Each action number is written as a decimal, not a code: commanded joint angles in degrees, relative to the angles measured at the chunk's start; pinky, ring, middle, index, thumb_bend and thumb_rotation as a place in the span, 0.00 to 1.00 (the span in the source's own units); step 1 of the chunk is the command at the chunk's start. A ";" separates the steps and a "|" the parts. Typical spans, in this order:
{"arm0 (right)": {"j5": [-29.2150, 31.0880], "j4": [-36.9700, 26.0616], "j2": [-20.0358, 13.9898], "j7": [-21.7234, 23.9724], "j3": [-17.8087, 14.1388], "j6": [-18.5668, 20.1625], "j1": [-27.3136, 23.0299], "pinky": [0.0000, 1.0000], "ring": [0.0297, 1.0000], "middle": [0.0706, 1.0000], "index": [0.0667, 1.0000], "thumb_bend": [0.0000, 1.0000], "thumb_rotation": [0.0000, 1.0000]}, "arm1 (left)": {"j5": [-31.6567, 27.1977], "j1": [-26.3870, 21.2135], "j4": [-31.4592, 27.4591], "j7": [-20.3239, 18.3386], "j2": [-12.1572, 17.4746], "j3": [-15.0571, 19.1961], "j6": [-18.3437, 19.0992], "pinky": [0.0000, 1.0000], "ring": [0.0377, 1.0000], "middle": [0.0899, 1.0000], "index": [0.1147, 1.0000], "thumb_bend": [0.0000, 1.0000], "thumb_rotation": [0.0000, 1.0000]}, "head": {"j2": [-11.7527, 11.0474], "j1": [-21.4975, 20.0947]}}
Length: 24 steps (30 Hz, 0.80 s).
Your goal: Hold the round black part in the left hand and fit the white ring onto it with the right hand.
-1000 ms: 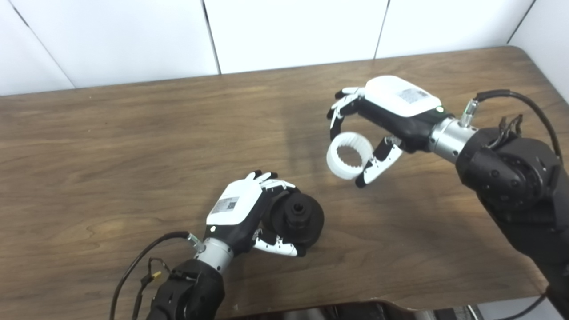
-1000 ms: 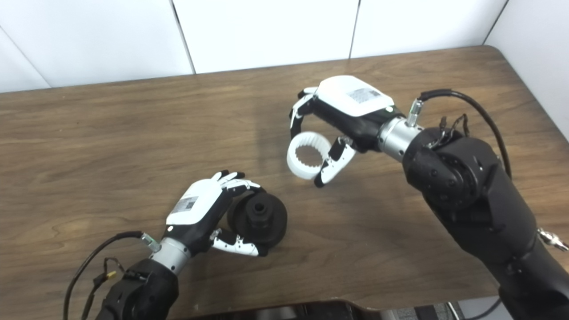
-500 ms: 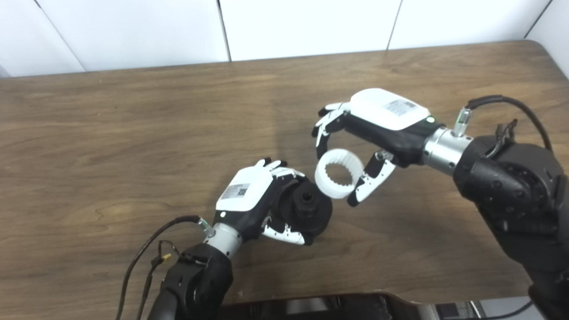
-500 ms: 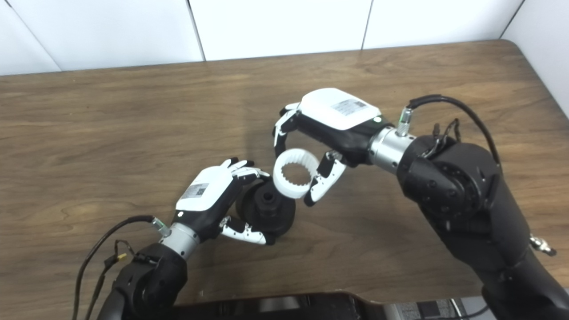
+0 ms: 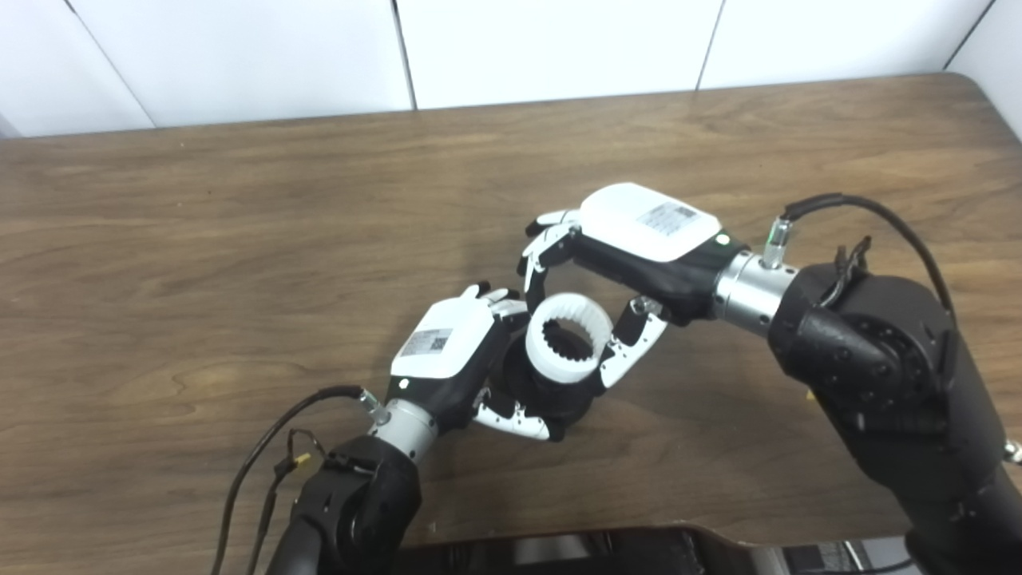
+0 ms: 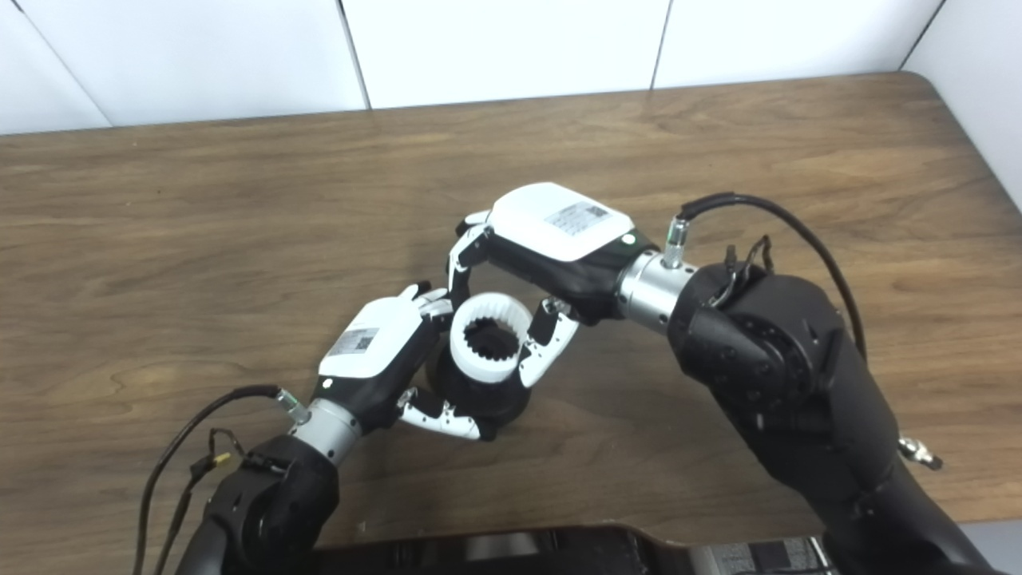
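My left hand [image 5: 447, 359] is shut on the round black part [image 5: 559, 395] and holds it near the table's front middle. My right hand [image 5: 631, 255] is shut on the white ring [image 5: 569, 345], which has a toothed inner face. The ring sits right over the black part's raised centre, whose top shows dark through the ring's opening. I cannot tell whether the ring is seated or only resting on it. Both also show in the right eye view, the ring [image 6: 489, 340] over the black part [image 6: 479, 399].
The brown wooden table [image 5: 200, 239] stretches to the left and back. Its right edge and rounded far corner [image 5: 970, 88] lie close to my right arm. A dark object [image 5: 599, 551] shows at the bottom edge. White wall panels stand behind the table.
My right hand has carried the white ring down and to the left, from beside the black part to right over it. My left hand has stayed nearly still. The camera shifted during the first half second.
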 commanded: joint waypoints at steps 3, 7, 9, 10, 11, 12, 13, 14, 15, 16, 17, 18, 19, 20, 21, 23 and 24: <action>-0.94 -0.41 0.93 -1.49 -0.19 -1.70 -0.72 0.87 0.89 0.76 0.45 0.53 0.14 | 1.19 -1.48 -1.66 0.00 -0.85 -0.10 -0.04 1.00 0.92 0.80 0.41 0.52 0.06 | 0.14 0.05; -1.11 0.77 1.23 -2.25 -0.13 -3.15 0.06 0.87 0.89 0.76 0.45 0.53 0.14 | 1.66 -1.51 -1.85 -0.57 -1.08 -0.12 0.10 1.00 0.91 0.80 0.41 0.52 0.06 | 0.27 0.09; -1.33 1.49 1.48 -2.86 -0.04 -4.09 0.61 0.87 0.89 0.76 0.45 0.53 0.14 | 1.88 -1.54 -1.92 -0.83 -1.22 -0.10 0.12 1.00 0.91 0.80 0.41 0.52 0.06 | 0.31 0.18; -1.59 1.81 1.59 -3.14 0.06 -4.48 0.88 0.87 0.89 0.76 0.45 0.53 0.14 | 2.00 -1.56 -1.98 -1.00 -1.29 -0.09 0.18 1.00 0.91 0.80 0.41 0.52 0.06 | 0.33 0.20; -1.92 2.06 1.66 -3.30 0.17 -4.69 1.15 0.87 0.89 0.76 0.45 0.53 0.14 | 2.02 -1.57 -2.04 -1.17 -1.38 -0.07 0.25 1.00 0.91 0.80 0.41 0.52 0.06 | 0.37 0.20; -2.16 2.21 1.72 -3.36 0.20 -4.84 1.33 0.87 0.89 0.76 0.45 0.53 0.14 | 2.04 -1.57 -2.08 -1.30 -1.44 -0.05 0.30 1.00 0.91 0.80 0.41 0.52 0.06 | 0.37 0.20; -2.59 2.53 1.79 -3.60 0.34 -5.23 1.64 0.87 0.89 0.76 0.45 0.53 0.14 | 2.08 -1.58 -2.15 -1.41 -1.47 -0.05 0.29 1.00 0.91 0.80 0.41 0.52 0.06 | 0.39 0.32; -3.05 2.81 1.82 -3.77 0.43 -5.67 1.93 0.88 0.89 0.76 0.45 0.53 0.14 | 2.16 -1.59 -2.23 -1.53 -1.51 -0.06 0.28 1.00 0.91 0.80 0.41 0.52 0.06 | 0.37 0.55; -3.36 2.99 1.86 -3.87 0.45 -6.04 2.13 0.88 0.89 0.75 0.45 0.53 0.14 | 2.23 -1.60 -2.29 -1.61 -1.54 -0.07 0.26 1.00 0.91 0.80 0.41 0.52 0.06 | 0.37 0.55; -3.87 3.24 1.78 -4.01 0.55 -6.58 2.32 0.88 0.89 0.75 0.45 0.53 0.14 | 2.28 -1.59 -2.41 -1.74 -1.60 -0.06 0.28 1.00 0.91 0.80 0.41 0.52 0.06 | 0.48 0.61; -4.16 3.45 1.72 -4.20 0.54 -7.02 2.50 0.88 0.89 0.75 0.45 0.53 0.14 | 2.39 -1.59 -2.50 -1.81 -1.64 -0.06 0.28 1.00 0.91 0.80 0.41 0.52 0.06 | 0.54 0.54; -4.36 3.59 1.73 -4.30 0.49 -7.35 2.64 0.88 0.89 0.75 0.45 0.53 0.14 | 2.46 -1.59 -2.55 -1.86 -1.67 -0.06 0.28 1.00 0.91 0.80 0.41 0.52 0.06 | 0.54 0.54; -4.69 3.78 1.71 -4.41 0.48 -7.80 2.78 0.88 0.89 0.75 0.45 0.53 0.14 | 2.58 -1.60 -2.68 -2.06 -1.67 -0.08 0.33 1.00 0.91 0.80 0.41 0.52 0.06 | 0.56 0.37; -4.92 3.87 1.71 -4.44 0.42 -8.13 2.90 0.89 0.89 0.75 0.45 0.53 0.14 | 2.58 -1.60 -2.78 -2.21 -1.69 -0.07 0.35 1.00 0.91 0.80 0.41 0.52 0.06 | 0.56 0.37; -5.09 3.93 1.74 -4.44 0.35 -8.40 2.98 0.89 0.89 0.75 0.45 0.53 0.14 | 2.57 -1.59 -2.85 -2.32 -1.72 -0.05 0.36 1.00 0.91 0.80 0.41 0.52 0.06 | 0.56 0.37; -5.41 3.96 1.75 -4.39 0.25 -8.73 3.06 0.89 0.89 0.75 0.45 0.53 0.14 | 2.52 -1.54 -2.88 -2.24 -1.80 0.01 0.23 1.00 0.91 0.80 0.41 0.52 0.06 | 0.70 0.36; -5.60 3.97 1.79 -4.28 0.22 -8.73 3.08 0.88 0.89 0.76 0.45 0.53 0.14 | 2.60 -1.56 -2.89 -2.33 -1.81 0.01 0.20 1.00 0.91 0.80 0.41 0.52 0.06 | 0.73 0.35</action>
